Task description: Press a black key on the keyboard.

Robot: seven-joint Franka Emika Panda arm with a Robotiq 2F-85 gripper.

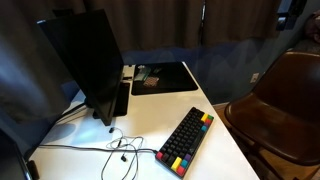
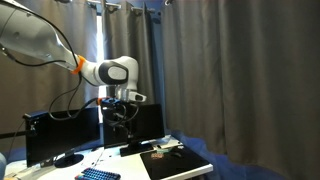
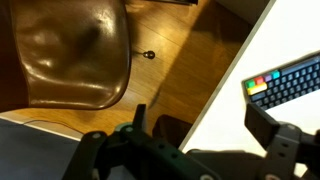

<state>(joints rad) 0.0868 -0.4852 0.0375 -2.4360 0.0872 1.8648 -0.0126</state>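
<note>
The black keyboard [image 1: 186, 140] lies at an angle on the white desk [image 1: 215, 150], with red, yellow, green and blue keys along its right edge. It also shows low at the left of an exterior view [image 2: 98, 175] and at the right edge of the wrist view [image 3: 290, 82]. My gripper [image 2: 122, 113] hangs high above the desk, well apart from the keyboard. In the wrist view its two fingers [image 3: 200, 125] stand wide apart with nothing between them.
A black monitor [image 1: 85, 55] stands at the desk's back left, with cables [image 1: 115, 150] trailing in front. A flat black desk mat [image 1: 165, 76] lies at the back. A brown leather chair [image 1: 285, 95] stands beside the desk's edge, over a wooden floor [image 3: 180, 60].
</note>
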